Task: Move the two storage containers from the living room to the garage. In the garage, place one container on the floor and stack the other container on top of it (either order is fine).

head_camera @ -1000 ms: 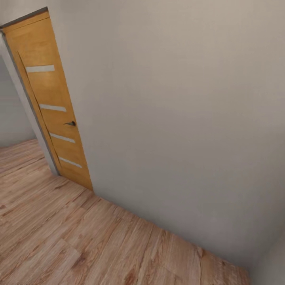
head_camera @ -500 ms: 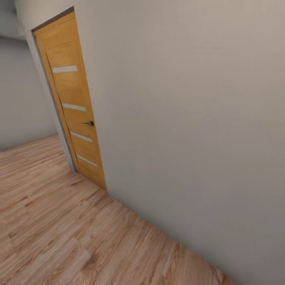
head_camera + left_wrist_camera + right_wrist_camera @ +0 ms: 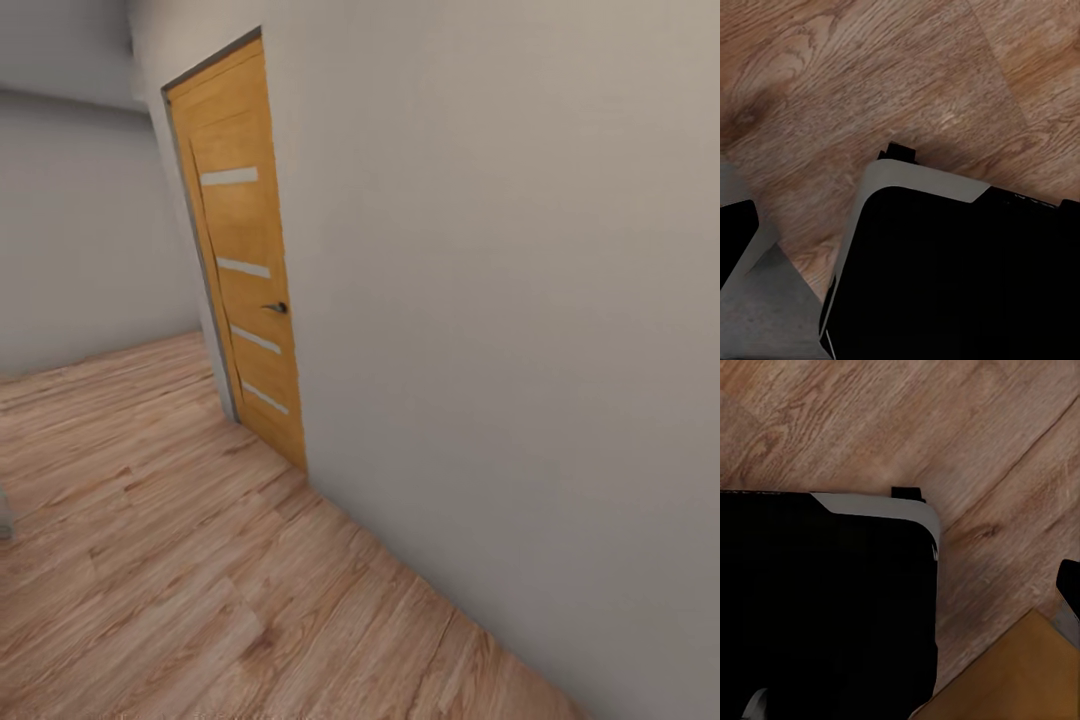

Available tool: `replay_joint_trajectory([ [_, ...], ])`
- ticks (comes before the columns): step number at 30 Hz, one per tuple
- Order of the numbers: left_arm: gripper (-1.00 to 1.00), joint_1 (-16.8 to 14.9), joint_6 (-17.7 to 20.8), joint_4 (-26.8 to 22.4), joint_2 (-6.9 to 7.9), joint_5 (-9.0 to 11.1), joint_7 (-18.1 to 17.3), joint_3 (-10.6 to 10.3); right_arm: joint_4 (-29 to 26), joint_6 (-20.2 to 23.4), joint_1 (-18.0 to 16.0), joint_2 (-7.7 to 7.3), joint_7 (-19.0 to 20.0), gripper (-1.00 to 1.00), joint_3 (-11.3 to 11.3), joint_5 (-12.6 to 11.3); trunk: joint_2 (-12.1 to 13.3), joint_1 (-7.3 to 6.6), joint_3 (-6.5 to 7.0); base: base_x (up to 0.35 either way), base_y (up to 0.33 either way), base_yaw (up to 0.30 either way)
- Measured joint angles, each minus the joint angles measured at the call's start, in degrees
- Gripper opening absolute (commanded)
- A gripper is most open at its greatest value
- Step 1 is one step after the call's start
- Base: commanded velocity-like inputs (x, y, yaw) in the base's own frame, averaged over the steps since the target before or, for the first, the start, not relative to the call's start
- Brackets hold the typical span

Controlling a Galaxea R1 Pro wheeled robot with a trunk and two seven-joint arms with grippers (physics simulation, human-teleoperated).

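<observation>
The two storage containers are out of view. In the head view I face a plain beige wall (image 3: 500,300) with a shut light wooden door (image 3: 245,250) set in it, over light wood-plank flooring (image 3: 150,560). Both wrist views look down on the planks (image 3: 870,75) and on my own black, grey-rimmed base (image 3: 960,270) (image 3: 825,607). Gripper fingers can be made out at the side edges of both wrist views.
The door has several pale horizontal strips and a dark handle (image 3: 277,307). Left of it the room runs back to a far wall (image 3: 80,220). A tan-orange surface (image 3: 1020,675) fills one corner of the right wrist view; I cannot tell what it is.
The whole head picture has shifted: the camera has turned, so the door now sits further right and more of the far wall and floor shows at the left.
</observation>
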Motion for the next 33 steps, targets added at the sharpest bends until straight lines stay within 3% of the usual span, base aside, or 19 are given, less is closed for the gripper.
replay_joint_trajectory([
  [33, 1.00, 0.00, -0.06, 0.00, -0.08, -0.06, -0.03, -0.03, -0.01, -0.04, 0.01, -0.02, 0.07, 1.00, -0.02, 0.14, 0.00, 0.00, 0.00, 0.000, 0.000, 0.300],
])
